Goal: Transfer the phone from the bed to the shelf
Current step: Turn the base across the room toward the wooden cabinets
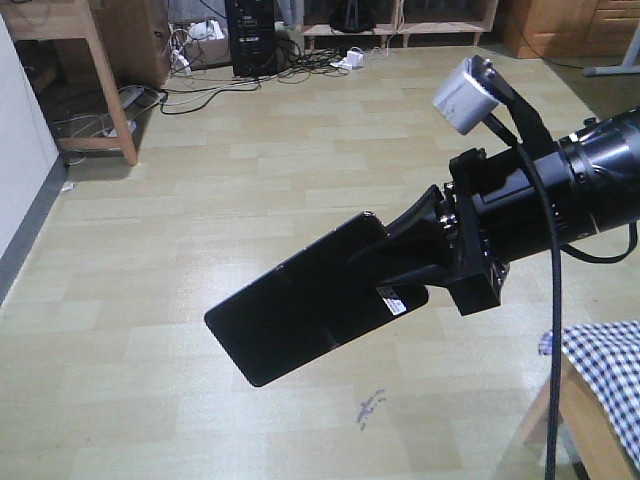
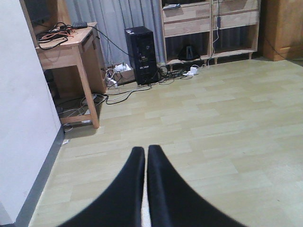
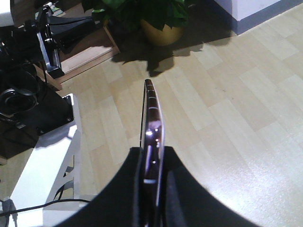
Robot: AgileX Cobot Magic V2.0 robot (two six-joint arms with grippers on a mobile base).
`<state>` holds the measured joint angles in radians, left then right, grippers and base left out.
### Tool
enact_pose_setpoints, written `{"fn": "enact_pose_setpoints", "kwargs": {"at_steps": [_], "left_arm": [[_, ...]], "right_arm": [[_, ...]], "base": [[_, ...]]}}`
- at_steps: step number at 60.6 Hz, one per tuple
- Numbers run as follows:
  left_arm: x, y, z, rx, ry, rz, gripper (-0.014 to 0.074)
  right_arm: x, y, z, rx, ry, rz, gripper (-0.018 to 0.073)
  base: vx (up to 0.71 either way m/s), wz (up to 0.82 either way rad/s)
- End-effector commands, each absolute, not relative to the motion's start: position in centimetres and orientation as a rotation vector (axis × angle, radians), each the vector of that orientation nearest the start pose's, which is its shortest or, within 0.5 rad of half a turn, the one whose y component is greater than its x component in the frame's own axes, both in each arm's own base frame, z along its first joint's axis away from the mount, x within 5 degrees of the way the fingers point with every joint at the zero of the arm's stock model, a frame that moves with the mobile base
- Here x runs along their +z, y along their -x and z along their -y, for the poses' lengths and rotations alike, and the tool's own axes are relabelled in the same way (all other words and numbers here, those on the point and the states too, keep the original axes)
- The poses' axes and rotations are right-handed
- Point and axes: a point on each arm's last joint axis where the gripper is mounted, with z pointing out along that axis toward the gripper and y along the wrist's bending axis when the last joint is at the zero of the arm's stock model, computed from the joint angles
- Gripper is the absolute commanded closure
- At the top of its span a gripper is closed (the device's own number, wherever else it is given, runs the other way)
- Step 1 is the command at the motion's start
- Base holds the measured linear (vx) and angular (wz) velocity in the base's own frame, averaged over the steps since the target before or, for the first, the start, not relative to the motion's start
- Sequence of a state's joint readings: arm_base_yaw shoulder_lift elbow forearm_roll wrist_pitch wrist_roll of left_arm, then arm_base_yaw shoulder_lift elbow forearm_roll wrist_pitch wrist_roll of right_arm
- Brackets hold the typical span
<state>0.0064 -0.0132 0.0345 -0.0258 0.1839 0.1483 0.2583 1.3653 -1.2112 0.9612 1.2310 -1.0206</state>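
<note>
The phone (image 1: 290, 310) is off the bed (image 1: 610, 380), pinched by the right gripper (image 1: 375, 250) above the floor (image 1: 200, 200). The far shelf (image 2: 187, 27) is not yet reached. The left gripper's (image 2: 146, 158) fingers are pressed together, empty.

Bare floor (image 1: 200, 230) is lying open under and ahead of the right end effector (image 1: 395, 262) holding the phone (image 1: 290, 320). A surface (image 1: 105, 85), cables (image 1: 215, 95) and a tower (image 1: 250, 35) are crowding the far left beside the shelf (image 1: 400, 28); the bed (image 1: 605, 375) corner is jutting in at lower right, near the arm (image 1: 590, 180).
</note>
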Motion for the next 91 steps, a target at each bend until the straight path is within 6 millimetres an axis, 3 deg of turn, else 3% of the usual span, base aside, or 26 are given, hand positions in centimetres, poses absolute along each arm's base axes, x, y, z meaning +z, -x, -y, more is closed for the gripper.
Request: {"fn": "enact_pose_setpoints", "kwargs": {"at_steps": [1, 53, 91], "left_arm": [[20.02, -5.49, 0.03, 0.082, -0.088, -1.580, 0.0595], [20.02, -5.49, 0.03, 0.082, -0.088, -1.580, 0.0595], [20.02, -5.49, 0.03, 0.082, -0.088, -1.580, 0.0595]], "right_arm": [[38.29, -21.87, -13.58, 1.091, 1.216, -1.945, 0.0561], [38.29, -21.87, -13.58, 1.091, 1.216, -1.945, 0.0561], [38.29, -21.87, -13.58, 1.091, 1.216, -1.945, 0.0561]], "base": [[0.31, 0.11], [0.37, 0.04], [0.36, -0.18]]}}
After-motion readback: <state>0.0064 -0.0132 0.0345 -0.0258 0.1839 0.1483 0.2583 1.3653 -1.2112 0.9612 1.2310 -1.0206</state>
